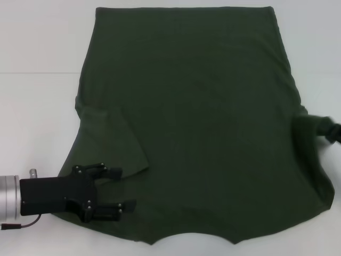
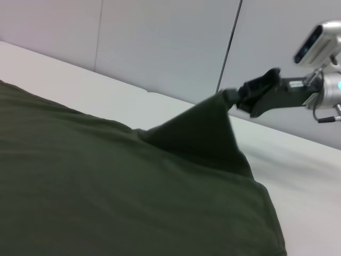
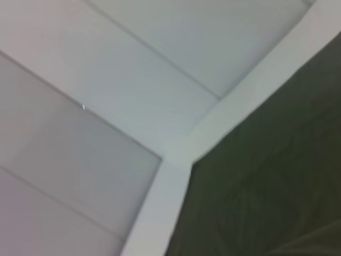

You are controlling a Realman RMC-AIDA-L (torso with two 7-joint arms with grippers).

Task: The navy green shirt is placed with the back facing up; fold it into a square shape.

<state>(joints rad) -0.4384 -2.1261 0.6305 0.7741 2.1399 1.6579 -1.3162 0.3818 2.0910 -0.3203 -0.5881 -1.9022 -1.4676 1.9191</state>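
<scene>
The navy green shirt (image 1: 202, 122) lies spread over the white surface (image 1: 37, 106), plain back up, collar notch at the near edge and hem at the far edge. The folding looks to be at its start: the sleeve on the shirt's left side is already turned inward onto the body, forming a triangular flap beside the left tool (image 1: 114, 188), while the body itself is not yet folded lengthwise or crosswise. The left tool rests at the shirt's near left corner, its two fingers spread apart over the cloth's edge and gripping nothing. At the shirt's right edge, the right tool (image 2: 250, 96) is pinching the right sleeve and lifts it off the surface into a tent-like peak, as the left wrist view shows. Judging by this, the right sleeve is being brought inward to match the left one; the side folds and the final fold into a square are left to do. The fabric is a dark olive, matte and soft, mostly smooth with slight ripples along the right side near the lifted sleeve.
</scene>
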